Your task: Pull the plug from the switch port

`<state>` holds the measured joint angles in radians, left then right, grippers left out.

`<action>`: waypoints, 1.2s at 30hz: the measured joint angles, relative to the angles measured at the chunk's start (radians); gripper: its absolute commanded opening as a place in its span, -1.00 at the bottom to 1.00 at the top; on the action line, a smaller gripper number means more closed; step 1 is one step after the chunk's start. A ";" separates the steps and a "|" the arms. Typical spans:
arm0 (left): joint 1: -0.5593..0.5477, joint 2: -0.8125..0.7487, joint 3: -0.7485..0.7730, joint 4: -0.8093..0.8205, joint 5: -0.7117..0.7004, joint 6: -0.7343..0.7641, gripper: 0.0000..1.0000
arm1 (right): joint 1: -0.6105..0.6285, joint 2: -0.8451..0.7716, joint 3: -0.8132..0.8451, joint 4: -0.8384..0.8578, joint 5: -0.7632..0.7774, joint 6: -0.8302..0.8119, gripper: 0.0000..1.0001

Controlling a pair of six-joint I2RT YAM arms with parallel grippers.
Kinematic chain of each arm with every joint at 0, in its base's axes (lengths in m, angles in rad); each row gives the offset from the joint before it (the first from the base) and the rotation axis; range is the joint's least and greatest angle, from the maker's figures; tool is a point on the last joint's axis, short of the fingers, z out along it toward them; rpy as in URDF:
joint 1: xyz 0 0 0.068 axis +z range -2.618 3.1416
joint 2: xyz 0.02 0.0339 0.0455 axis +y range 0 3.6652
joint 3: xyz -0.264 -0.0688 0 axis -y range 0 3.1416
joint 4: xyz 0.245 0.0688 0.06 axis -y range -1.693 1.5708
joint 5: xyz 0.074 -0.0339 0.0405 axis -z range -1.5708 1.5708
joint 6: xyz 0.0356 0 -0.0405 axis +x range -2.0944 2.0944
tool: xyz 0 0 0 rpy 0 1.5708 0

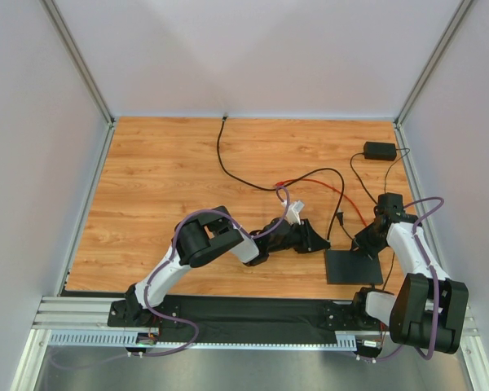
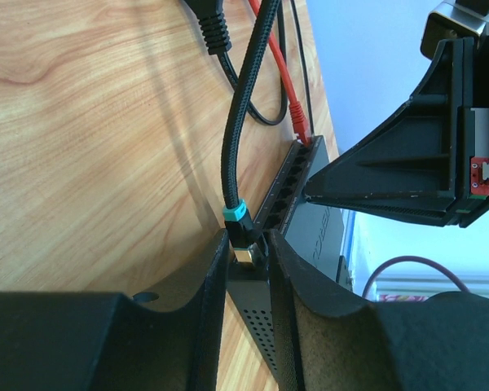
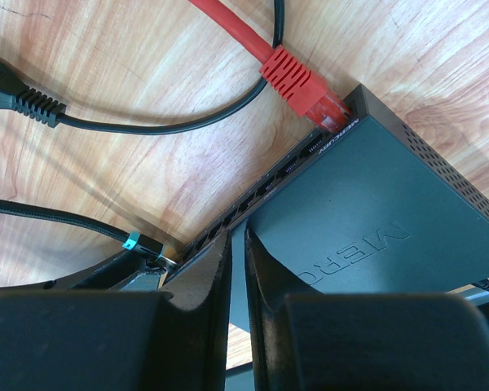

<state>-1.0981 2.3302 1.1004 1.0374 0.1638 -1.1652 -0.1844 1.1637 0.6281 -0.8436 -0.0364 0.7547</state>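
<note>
The switch [image 1: 354, 267] is a thin flat black box on the wooden table, with its row of ports along the edge [image 2: 287, 183]. A black braided cable ends in a plug with a teal band [image 2: 241, 230]. My left gripper [image 2: 246, 240] is part open around this plug at the near end of the port row, and the plug's metal tip [image 2: 246, 256] shows bare. The plug also shows in the right wrist view [image 3: 137, 243]. My right gripper [image 3: 237, 232] is shut, with its fingertips resting on the switch's top [image 3: 367, 204].
A red cable [image 3: 297, 85] is plugged into the far end port. A black adapter brick [image 1: 380, 151] lies at the back right. Black cords [image 1: 253, 181] loop across the middle of the table. White walls enclose the table on three sides.
</note>
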 measured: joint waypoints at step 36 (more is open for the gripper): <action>-0.008 -0.011 0.039 -0.100 -0.029 0.039 -1.00 | 0.000 -0.001 -0.005 0.012 0.002 0.002 -0.74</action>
<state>-1.1057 2.3188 1.1389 0.9371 0.1352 -1.1259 -0.1844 1.1625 0.6228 -0.8314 -0.0341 0.7567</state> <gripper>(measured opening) 0.245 0.128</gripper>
